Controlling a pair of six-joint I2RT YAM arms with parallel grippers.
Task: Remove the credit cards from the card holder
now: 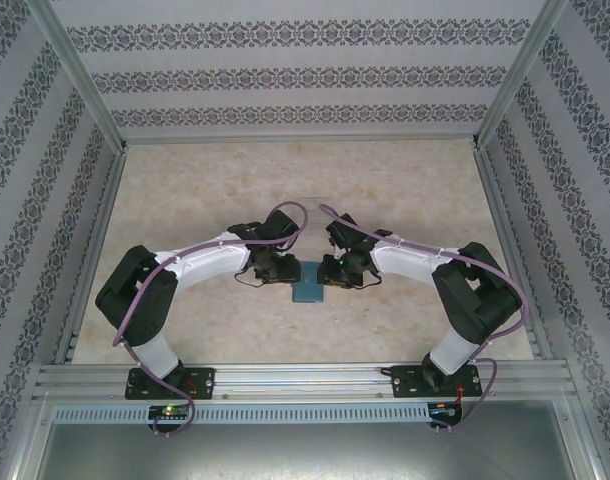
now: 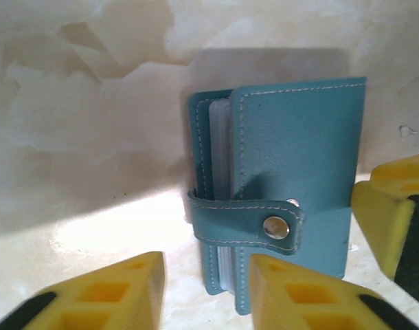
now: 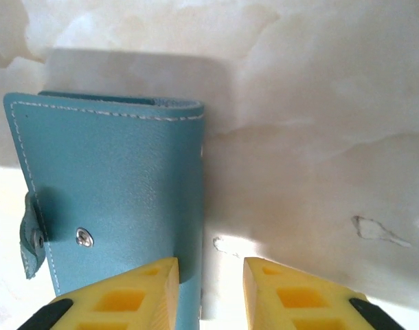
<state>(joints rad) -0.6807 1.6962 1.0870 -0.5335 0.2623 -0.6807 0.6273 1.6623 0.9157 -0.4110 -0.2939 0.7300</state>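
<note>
- Teal stitched card holder [image 2: 299,158], closed, flat on table [image 2: 79,137].
- Left wrist view adds credit cards [image 2: 220,151] as pale edges.
- Spread: left end effector [image 2: 204,295], right end effector [image 3: 211,295].

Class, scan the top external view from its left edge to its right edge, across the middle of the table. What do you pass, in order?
left arm → left gripper → card holder → right gripper → right arm

Left arm [image 1: 190,262] and right arm [image 1: 425,262] bend inward — left tool [image 2: 206,289] faces right tool [image 3: 209,275] just ahead, both jaws parted.
</note>
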